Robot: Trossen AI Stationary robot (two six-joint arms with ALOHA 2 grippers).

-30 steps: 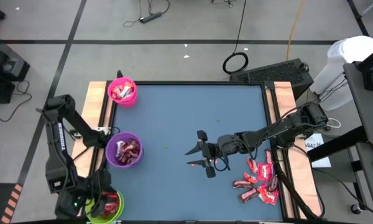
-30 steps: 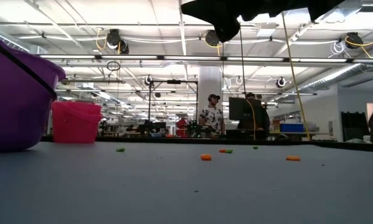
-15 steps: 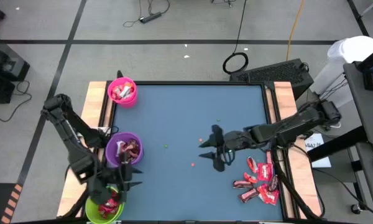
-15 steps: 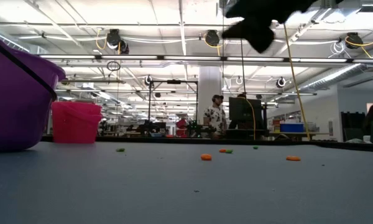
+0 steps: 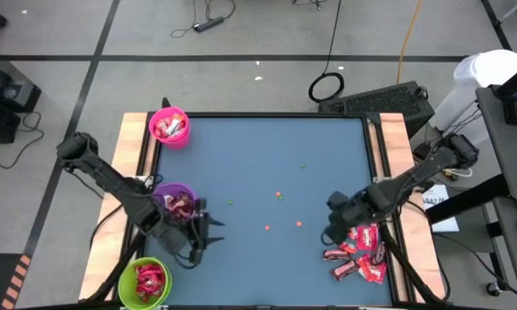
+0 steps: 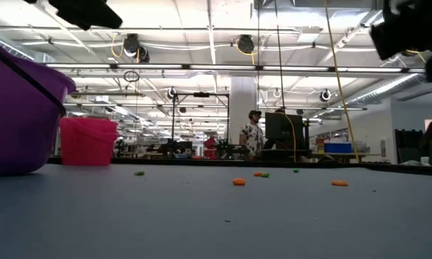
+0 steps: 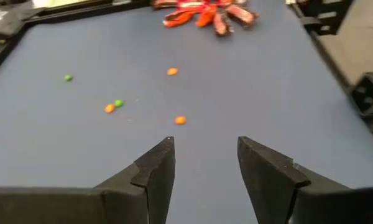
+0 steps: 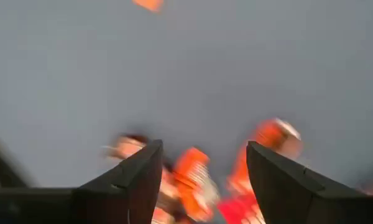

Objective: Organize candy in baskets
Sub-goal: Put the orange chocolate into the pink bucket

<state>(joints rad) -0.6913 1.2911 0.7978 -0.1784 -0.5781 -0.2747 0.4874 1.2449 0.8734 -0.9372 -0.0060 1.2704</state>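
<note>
My right gripper (image 5: 335, 231) has swung back from the middle of the table (image 5: 267, 172) to the lower right of the high view, and now hangs at the edge of the candy pile (image 5: 360, 255), fingers spread with nothing between them. Past my right fingers (image 8: 133, 180) red wrappers (image 8: 193, 180) lie blurred just ahead, so I judge I am lining up for the next pick.

My left gripper (image 5: 198, 241) has moved away from the lime green basket (image 5: 144, 282) in the lower left corner, where it sat a second ago. It now hovers over bare table just right of the purple basket (image 5: 174, 207), open and empty. That suggests a piece was just dropped; red candy (image 5: 148, 280) shows inside the green tub.

The pink basket (image 5: 170, 127), upper left, holds candy too. Most of the unsorted pile remains at the lower right.
</note>
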